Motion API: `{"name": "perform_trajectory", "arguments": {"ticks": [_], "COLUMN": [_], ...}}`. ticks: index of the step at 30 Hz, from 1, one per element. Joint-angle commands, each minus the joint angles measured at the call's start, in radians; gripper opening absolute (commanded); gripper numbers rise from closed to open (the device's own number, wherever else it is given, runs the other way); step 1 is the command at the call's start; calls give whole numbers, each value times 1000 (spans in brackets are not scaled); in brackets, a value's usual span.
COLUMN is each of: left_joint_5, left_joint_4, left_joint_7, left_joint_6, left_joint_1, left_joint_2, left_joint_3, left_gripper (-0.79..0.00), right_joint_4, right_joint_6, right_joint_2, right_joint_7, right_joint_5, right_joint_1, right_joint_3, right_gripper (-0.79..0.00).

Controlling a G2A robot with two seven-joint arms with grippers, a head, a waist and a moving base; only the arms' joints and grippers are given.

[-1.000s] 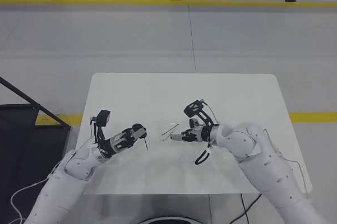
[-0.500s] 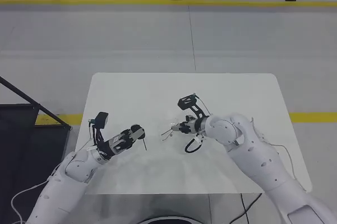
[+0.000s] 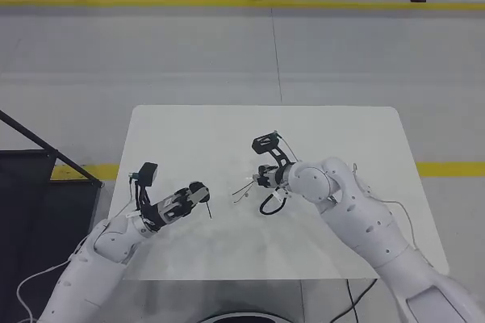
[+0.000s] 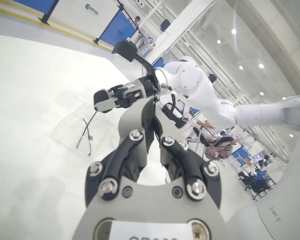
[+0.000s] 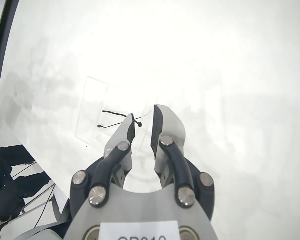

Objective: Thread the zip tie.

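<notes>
Right tool [image 5: 143, 112] has a narrow gap between its fingers (nothing pinched), tips well above a clear plastic sheet [image 5: 90, 106] near mid-table. Two black loose zip ties [image 5: 99, 126] lie there. Left tool [image 3: 200, 192] sits at about 9 o'clock from it, clamped tight on a thin black zip tie [image 3: 209, 208]. The sheet is on the white table [image 3: 347, 137].
</notes>
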Motion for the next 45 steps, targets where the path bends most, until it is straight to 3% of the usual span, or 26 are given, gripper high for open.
{"name": "perform_trajectory", "arguments": {"ticks": [1,4,10,33,36,45], "left_joint_5": [0,-3,-1,31,158,415], "left_joint_4": [2,3,1,-7,-23,-83], "left_joint_7": [-1,-1,1,27,83,306], "left_joint_6": [-3,-3,-3,21,80,145], "left_joint_1": [0,2,4,-1,0,39], "left_joint_2": [0,1,1,-7,-8,-36], "left_joint_3": [-2,-5,-9,-1,-34,0], "left_gripper": [-785,-785,-785,-785,-785,-785], "right_joint_4": [6,15,27,-176,-225,-435], "right_joint_6": [-2,-3,-3,5,17,-40], "right_joint_2": [-3,-9,-18,28,38,82], "right_joint_7": [3,5,7,10,-6,-39], "right_joint_5": [1,-1,-4,-63,-56,27], "right_joint_1": [3,7,12,-129,-169,-372], "right_joint_3": [-2,-7,-8,153,195,382], "right_gripper": [-606,-619,-785,-785,-785,-785]}}
